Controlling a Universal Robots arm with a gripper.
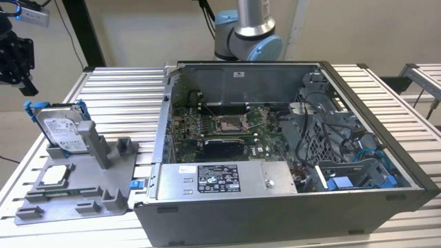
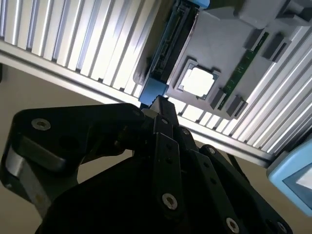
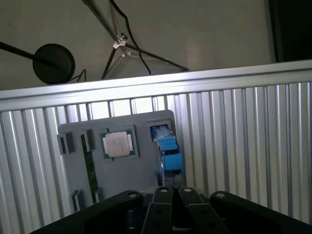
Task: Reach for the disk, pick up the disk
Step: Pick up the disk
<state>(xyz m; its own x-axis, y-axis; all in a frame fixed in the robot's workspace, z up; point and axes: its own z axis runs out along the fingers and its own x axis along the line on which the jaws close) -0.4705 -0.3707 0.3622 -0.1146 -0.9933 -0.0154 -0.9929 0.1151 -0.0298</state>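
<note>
Starting at the exterior view's left, we see the black multi-link claw [image 1: 25,82] hanging in the air. It is over the ribbed aluminium bench [image 1: 117,88] on that side, above the disk, touching nothing. In both wrist views the claw [image 2: 158,101] [image 3: 171,191] has its fingertips pressed together with nothing between them, and it is aimed straight down toward the disk.

Next is the disk, a flat rectangular silver-metal drive with a white label and blue plastic rails [image 1: 61,126]. It stands on edge in a slot of a grey plastic fixture plate [image 1: 90,199], just behind a tall grey post [image 1: 93,142]. The plate lies along the bench edge on the exterior view's left, toward the near corner. The disk is on the part of the plate farther from that corner and just below the claw. In the first wrist view we see the disk [image 3: 168,148] edge-on, blue rail uppermost. In the second wrist view it [image 2: 168,44] is also edge-on.

A small square silver-white chip [image 1: 55,175] sits in a recess of the plate, nearer the near corner. A thin green memory strip [image 3: 89,165] lies beside it.

An open grey metal computer case [image 1: 276,217] covers the bench from the middle toward the edge on the exterior view's right. It shows a green motherboard [image 1: 220,124] and a grey metal box with a black-and-white sticker [image 1: 276,175] against its near wall.

The silver arm base with blue joint caps [image 1: 248,31] rises at the far bench edge.
</note>
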